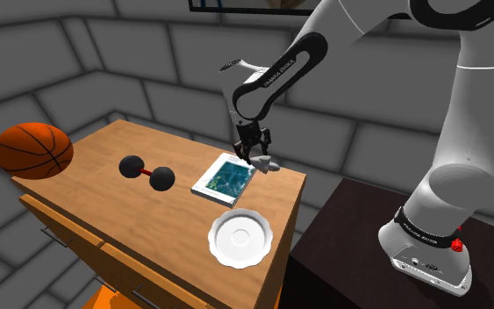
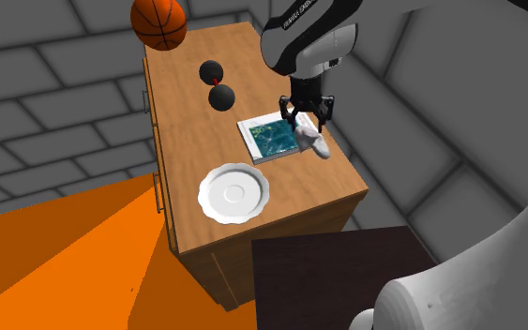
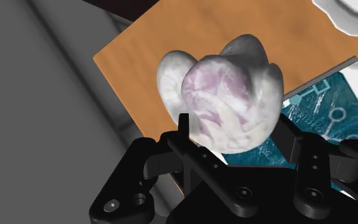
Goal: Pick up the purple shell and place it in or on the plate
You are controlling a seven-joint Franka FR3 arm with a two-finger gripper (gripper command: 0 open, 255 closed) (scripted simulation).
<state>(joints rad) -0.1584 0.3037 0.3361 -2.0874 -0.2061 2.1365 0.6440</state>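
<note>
The shell (image 3: 219, 95) is whitish with a pale purple patch, and my gripper (image 3: 234, 130) is shut on it, the black fingers (image 3: 182, 130) clasping its lower part. In the shoulder view the gripper (image 1: 255, 154) holds the shell (image 1: 264, 163) just over the wooden dresser top, at the far edge beside the book. The second exterior view has the shell (image 2: 314, 143) under the gripper (image 2: 306, 128). The white scalloped plate (image 1: 240, 237) (image 2: 233, 194) sits bare near the dresser's front corner, a short way from the shell. Its rim (image 3: 355, 13) peeks in beyond the book.
A teal-covered book (image 1: 225, 176) (image 2: 273, 138) (image 3: 330, 108) lies between shell and plate. A black dumbbell (image 1: 146, 171) (image 2: 217, 84) rests mid-dresser and a basketball (image 1: 32, 149) (image 2: 158, 23) at the far end. The dark stand (image 1: 368, 237) adjoins the dresser (image 1: 104, 202).
</note>
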